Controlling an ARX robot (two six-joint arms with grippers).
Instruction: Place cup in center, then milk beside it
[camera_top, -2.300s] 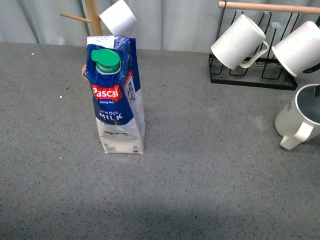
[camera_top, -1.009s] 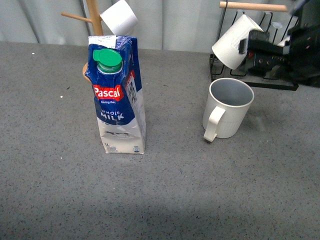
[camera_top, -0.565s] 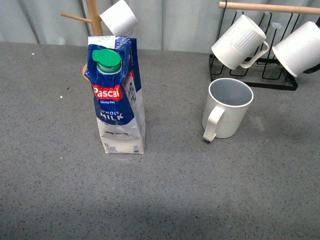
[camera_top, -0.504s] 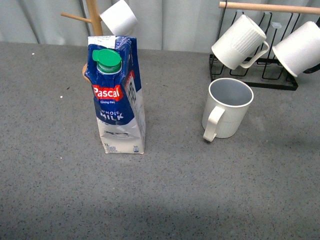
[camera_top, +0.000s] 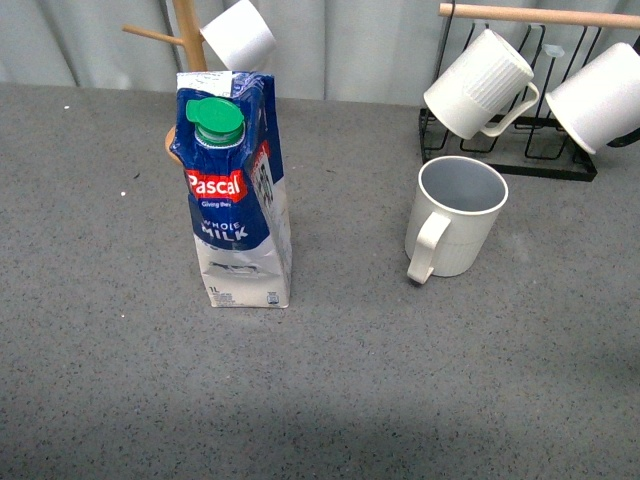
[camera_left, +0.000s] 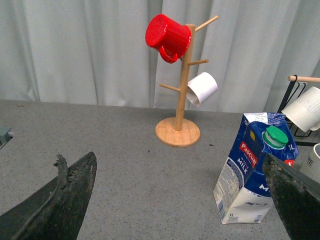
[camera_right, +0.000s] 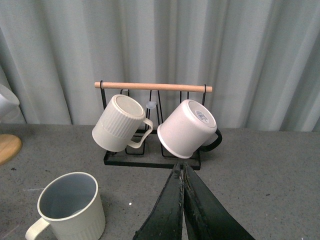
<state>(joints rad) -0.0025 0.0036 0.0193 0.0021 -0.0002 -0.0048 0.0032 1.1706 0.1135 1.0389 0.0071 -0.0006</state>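
Note:
The cup (camera_top: 455, 217) is a cream ribbed mug with a grey inside, standing upright on the grey table right of the middle, handle toward the camera's left. The right wrist view catches the cup (camera_right: 70, 210) too. The milk (camera_top: 235, 190), a blue-and-white Pascal carton with a green cap, stands upright left of the middle, well apart from the cup; the milk (camera_left: 252, 172) also appears in the left wrist view. My left gripper (camera_left: 182, 200) is open and empty, with the carton near one finger. My right gripper (camera_right: 181, 167) is shut and empty, away from the cup. Neither arm appears in the front view.
A black wire rack (camera_top: 505, 160) at the back right carries a whiter ribbed mug (camera_top: 480, 85) and a smooth white mug (camera_top: 600, 95). Behind the carton stands a wooden mug tree (camera_left: 180, 100) with a red mug (camera_left: 167, 36) and a small white cup (camera_left: 202, 88).
The cup went from the right edge to right of the middle, set down upright. The right arm has pulled out of the front view. The milk has not moved.

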